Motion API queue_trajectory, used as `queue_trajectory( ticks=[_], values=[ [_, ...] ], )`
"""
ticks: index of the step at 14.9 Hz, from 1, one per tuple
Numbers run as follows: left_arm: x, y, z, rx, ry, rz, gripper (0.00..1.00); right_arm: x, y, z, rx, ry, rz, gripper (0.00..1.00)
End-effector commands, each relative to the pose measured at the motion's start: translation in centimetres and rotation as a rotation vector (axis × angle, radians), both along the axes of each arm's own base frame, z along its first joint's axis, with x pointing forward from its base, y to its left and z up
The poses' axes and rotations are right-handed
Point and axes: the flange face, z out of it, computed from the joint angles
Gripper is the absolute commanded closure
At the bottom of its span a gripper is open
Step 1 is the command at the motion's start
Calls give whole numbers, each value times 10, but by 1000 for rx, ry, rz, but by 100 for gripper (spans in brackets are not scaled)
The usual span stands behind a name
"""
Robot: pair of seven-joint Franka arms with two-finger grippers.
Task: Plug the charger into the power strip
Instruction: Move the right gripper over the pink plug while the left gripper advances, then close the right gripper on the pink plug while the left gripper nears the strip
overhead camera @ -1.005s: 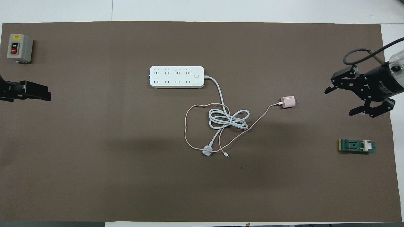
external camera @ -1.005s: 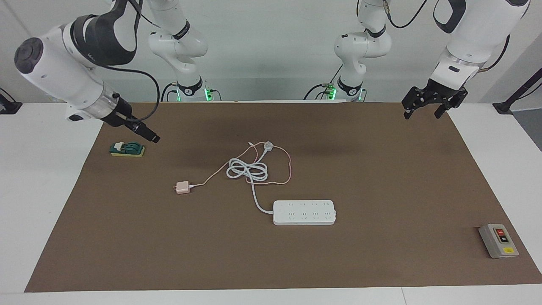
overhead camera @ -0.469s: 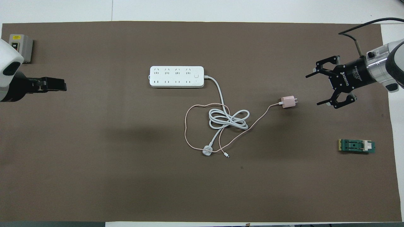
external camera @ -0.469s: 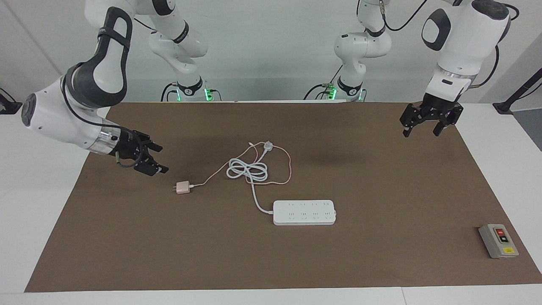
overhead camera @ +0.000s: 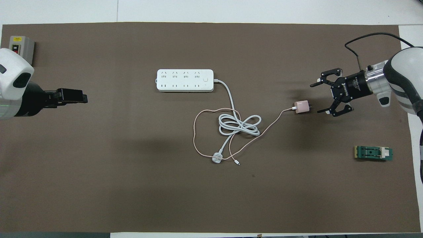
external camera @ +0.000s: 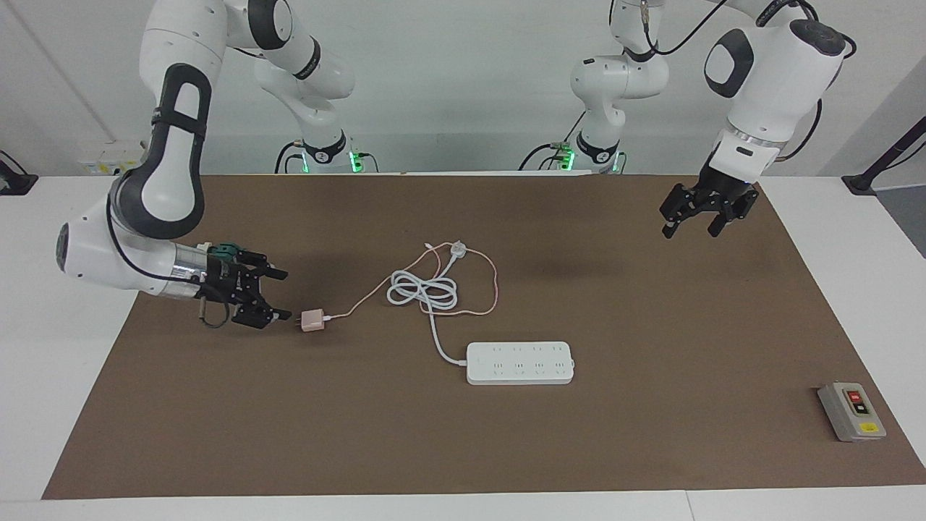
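The pale pink charger (external camera: 313,320) lies on the brown mat, toward the right arm's end of the table and a little nearer to the robots than the power strip. Its prongs point at my right gripper, and it also shows in the overhead view (overhead camera: 301,106). Its thin pink cable (external camera: 492,278) loops around the strip's coiled white cord (external camera: 423,289). The white power strip (external camera: 520,362) lies flat mid-table, sockets up (overhead camera: 184,80). My right gripper (external camera: 282,295) is open and low, just beside the charger's prongs, not touching (overhead camera: 316,99). My left gripper (external camera: 689,233) is open and empty, raised over the mat (overhead camera: 84,98).
A grey button box (external camera: 851,412) stands at the left arm's end of the table, farther from the robots. A green block (overhead camera: 373,153) lies near the right arm's end. The white three-pin plug (external camera: 457,250) lies nearer to the robots than the coil.
My right gripper has come down to just beside the charger's prongs. My left gripper has moved inward over the mat. The charger and strip have not moved.
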Motion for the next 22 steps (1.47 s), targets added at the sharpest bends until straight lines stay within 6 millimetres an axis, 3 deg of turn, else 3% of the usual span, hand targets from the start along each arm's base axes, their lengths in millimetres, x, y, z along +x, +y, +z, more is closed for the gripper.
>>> queue_trajectory(
  ticks=[1, 5, 9, 15, 18, 22],
  values=[
    [-12, 7, 1, -89, 9, -68, 0, -2, 8, -10, 20, 12, -36, 0],
    [-25, -4, -8, -290, 44, -20, 0, -8, 11, -37, 43, 33, -12, 0],
    [-25, -17, -12, -483, 76, 28, 0, -7, 10, -42, 30, -12, -9, 0],
    [10, -36, -81, -882, 101, -6, 0, -12, 15, -64, 27, -46, 35, 0],
    [15, -63, -90, -1015, 80, -33, 0, -12, 9, -73, 29, -52, 38, 0],
    [22, -80, -115, -1125, 127, -31, 0, -11, 7, -85, 48, -74, 23, 0]
  ],
)
